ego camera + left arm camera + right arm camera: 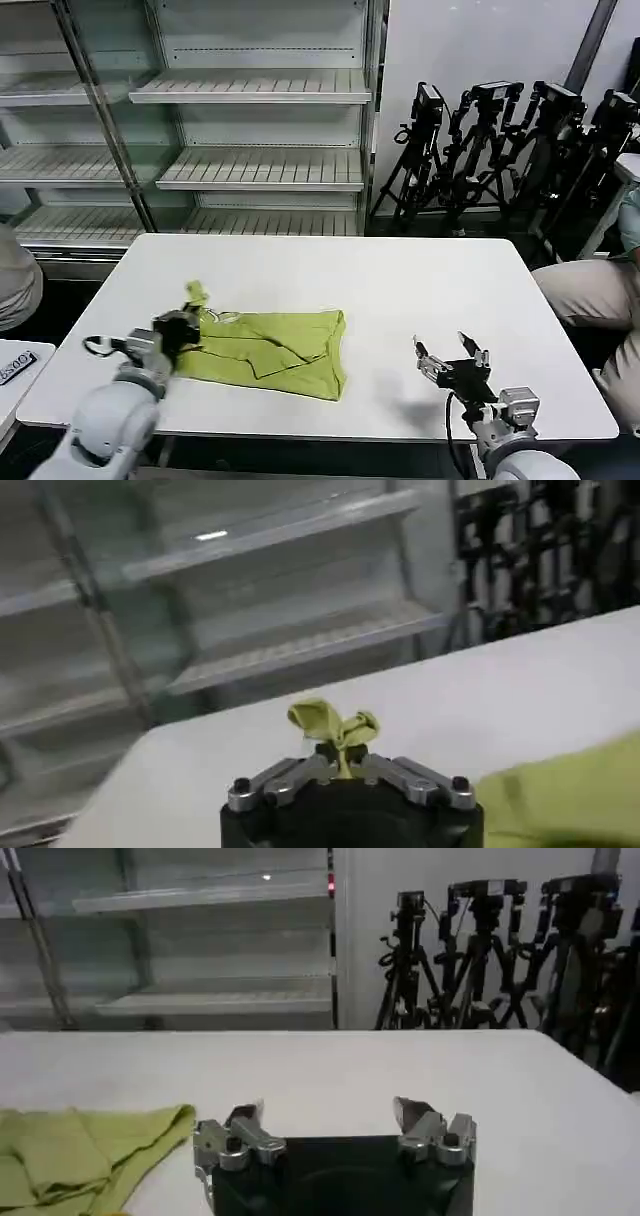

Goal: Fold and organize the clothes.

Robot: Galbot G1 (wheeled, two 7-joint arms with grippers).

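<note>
Empty metal shelves [260,170] are standing behind the white table [400,280], where the lime T-shirt [270,352] is lying partly folded toward the robot's left. The left gripper [190,322] is pinching a bunched bit of its fabric at the shirt's left end, fingers closed tight on it. The right gripper [452,356] is hovering over bare table well apart from the shirt, fingers spread wide.

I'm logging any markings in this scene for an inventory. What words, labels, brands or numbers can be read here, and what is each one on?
No text can be read for certain.
Dark object at the table's left edge: pale characters, too blurred to read.
T-shirt, pinched in the left gripper: no print or label faces the cameras.
Right gripper, open above the table: no marking visible.
Shelves and tripods: no legible labels.
</note>
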